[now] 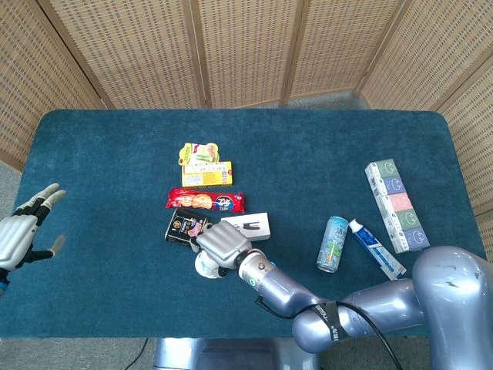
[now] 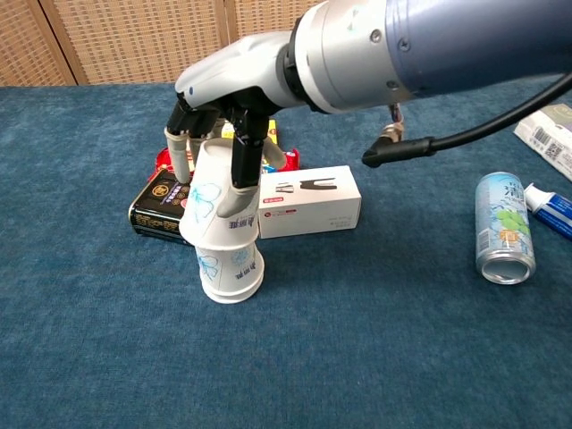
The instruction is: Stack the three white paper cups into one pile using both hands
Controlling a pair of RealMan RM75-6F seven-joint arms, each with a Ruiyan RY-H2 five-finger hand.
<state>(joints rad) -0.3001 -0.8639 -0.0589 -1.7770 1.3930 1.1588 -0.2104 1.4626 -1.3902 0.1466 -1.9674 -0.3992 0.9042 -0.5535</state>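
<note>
My right hand point(image 2: 225, 123) grips a white paper cup point(image 2: 217, 204) with blue flower print, upside down and tilted, its mouth partly pushed over another upside-down white cup point(image 2: 231, 269) standing on the blue cloth. I make out only these two cups; whether a third sits nested inside is hidden. In the head view the right hand point(image 1: 224, 244) covers the pile, with just a bit of cup point(image 1: 206, 267) showing. My left hand point(image 1: 21, 234) hovers at the table's left edge, fingers spread, holding nothing.
Right behind the cups lie a white box point(image 2: 310, 201) and a black tin point(image 2: 159, 208), with a red biscuit pack point(image 1: 205, 201) and a yellow box point(image 1: 206, 173) further back. A drink can point(image 2: 504, 229), a toothpaste tube point(image 2: 550, 210) and a long multi-colour box point(image 1: 396, 204) lie to the right.
</note>
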